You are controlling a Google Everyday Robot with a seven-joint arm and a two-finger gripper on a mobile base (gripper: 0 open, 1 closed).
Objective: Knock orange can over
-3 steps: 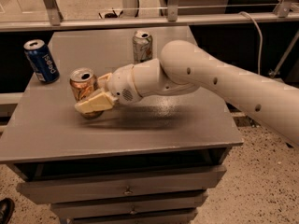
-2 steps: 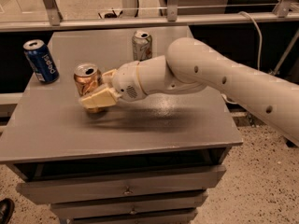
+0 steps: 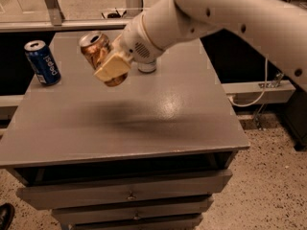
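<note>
The orange can [image 3: 95, 52] is near the back left part of the gray counter [image 3: 168, 119]. It is not standing straight. It is tipped, with its silver top leaning back and to the left and its bottom end pointing forward and to the right. The bottom end is well off the counter.

The hand [image 3: 111, 69] is right on the can. Its tan tip lies across the front lower half of the can and touches it, so the can sits just behind and to the left of the hand. The hand is pinching the can.

The big white arm [image 3: 216, 13] comes in from the top right. A blue Pepsi can [image 3: 44, 63] stands straight at the left edge, well apart from the orange can. A silver can [image 3: 147, 67] peeks out under the arm, just right of the hand. Gray drawers [image 3: 124, 193] sit under the counter.
</note>
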